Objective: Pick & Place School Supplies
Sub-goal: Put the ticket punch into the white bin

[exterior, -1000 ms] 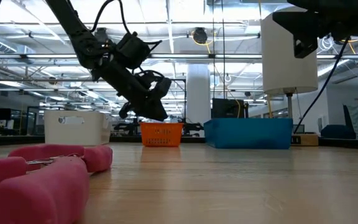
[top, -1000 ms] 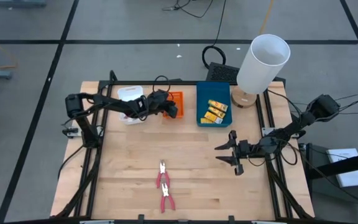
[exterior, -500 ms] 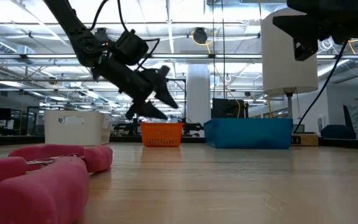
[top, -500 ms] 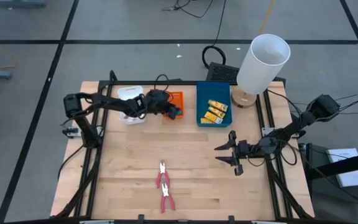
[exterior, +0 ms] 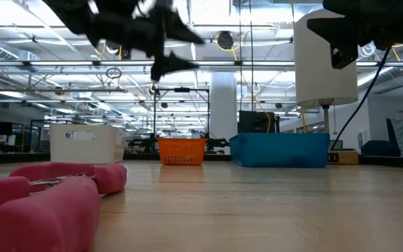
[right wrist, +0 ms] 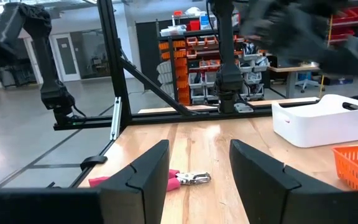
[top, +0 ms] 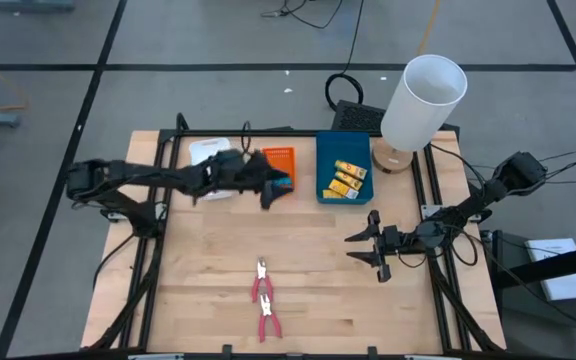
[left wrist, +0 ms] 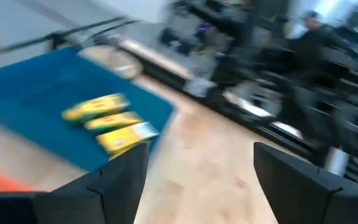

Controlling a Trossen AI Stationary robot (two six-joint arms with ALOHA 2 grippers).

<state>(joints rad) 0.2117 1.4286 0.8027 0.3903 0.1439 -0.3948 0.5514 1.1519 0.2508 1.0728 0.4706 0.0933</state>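
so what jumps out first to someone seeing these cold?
Probably the tall white cylinder standing at the table's back right corner, beside the blue tray holding yellow packets. Next, the two pink-handled tools lying alone on the bare wood near the front edge. The left gripper hangs open by the orange tray; the right gripper waits open at the right.

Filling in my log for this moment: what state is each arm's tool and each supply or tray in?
Left tool: open, empty, raised beside the orange tray.
Right tool: open, empty, over the table's right side.
Two pink-handled pliers: lying flat on the table, untouched.
Yellow packets: lying in the blue tray.
Orange tray: upright; contents unclear.
White tray: upright; contents unclear.
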